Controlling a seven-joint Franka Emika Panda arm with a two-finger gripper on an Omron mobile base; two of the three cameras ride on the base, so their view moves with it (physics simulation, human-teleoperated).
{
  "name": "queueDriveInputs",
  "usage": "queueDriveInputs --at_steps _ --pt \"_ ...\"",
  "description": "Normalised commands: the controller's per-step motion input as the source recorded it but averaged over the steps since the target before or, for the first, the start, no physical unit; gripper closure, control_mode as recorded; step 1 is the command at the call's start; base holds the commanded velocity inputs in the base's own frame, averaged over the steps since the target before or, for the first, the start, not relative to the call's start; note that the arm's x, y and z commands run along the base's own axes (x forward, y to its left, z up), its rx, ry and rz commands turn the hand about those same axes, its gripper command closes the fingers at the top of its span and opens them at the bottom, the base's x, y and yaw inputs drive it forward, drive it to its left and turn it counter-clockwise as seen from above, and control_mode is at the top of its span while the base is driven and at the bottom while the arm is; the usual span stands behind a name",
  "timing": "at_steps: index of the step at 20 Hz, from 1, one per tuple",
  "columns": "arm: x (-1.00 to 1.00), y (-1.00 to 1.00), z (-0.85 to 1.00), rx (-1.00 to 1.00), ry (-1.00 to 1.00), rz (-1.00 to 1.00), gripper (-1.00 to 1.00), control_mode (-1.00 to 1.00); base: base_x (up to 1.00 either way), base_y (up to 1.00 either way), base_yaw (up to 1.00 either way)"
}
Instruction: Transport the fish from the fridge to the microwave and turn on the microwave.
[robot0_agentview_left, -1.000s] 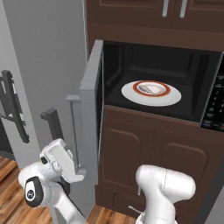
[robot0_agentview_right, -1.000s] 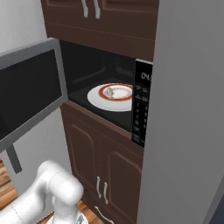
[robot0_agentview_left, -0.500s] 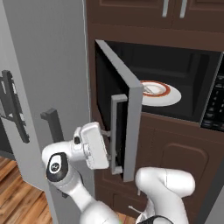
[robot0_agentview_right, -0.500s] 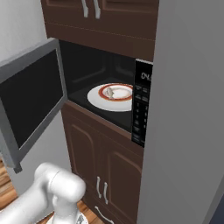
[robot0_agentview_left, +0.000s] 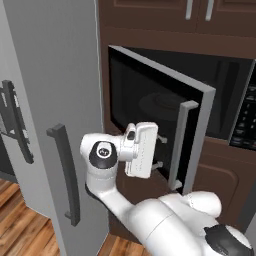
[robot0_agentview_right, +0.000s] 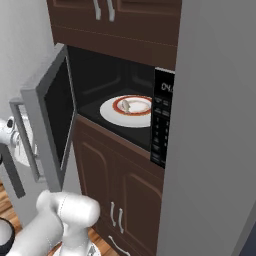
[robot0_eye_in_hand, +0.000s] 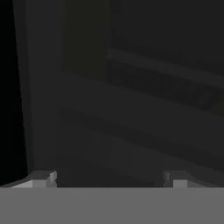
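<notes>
Fish (robot0_agentview_right: 125, 105), small and pale grey, lies on red-rimmed plate (robot0_agentview_right: 111, 111); fingers (robot0_agentview_left: 161, 151) spread, holding nothing.

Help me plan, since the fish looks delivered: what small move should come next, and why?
Probably keep pushing the microwave door shut. The fish lies on the plate inside, the door stands half open, and the open hand presses against its glass.

Quick count from my spot: one microwave (robot0_agentview_right: 115, 100) with its one door (robot0_agentview_left: 165, 125) hanging half open, and one bar handle (robot0_agentview_left: 179, 145) on that door. Inside there's one plate (robot0_agentview_right: 112, 112) with one fish (robot0_agentview_right: 126, 105) on it. One keypad strip (robot0_agentview_right: 161, 120). One fridge (robot0_agentview_left: 50, 100), two dark handles on it that I can see. Below, two brown cabinet doors (robot0_agentview_right: 135, 200), each with one handle.
</notes>
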Motion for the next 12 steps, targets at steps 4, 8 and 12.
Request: queueDriveInputs --at_steps 4,8,12 --pt "0.18 -0.99 0.08 0.28 0.06 0.09 -1.0 -1.0 0.0 0.0 0.0" --pt "0.35 -0.98 0.0 0.23 0.0 0.1 -1.0 -1.0 0.0 0.0 0.0" --pt "0.49 -0.97 0.0 0.17 -0.02 0.15 -1.0 -1.0 0.0 0.0 0.0"
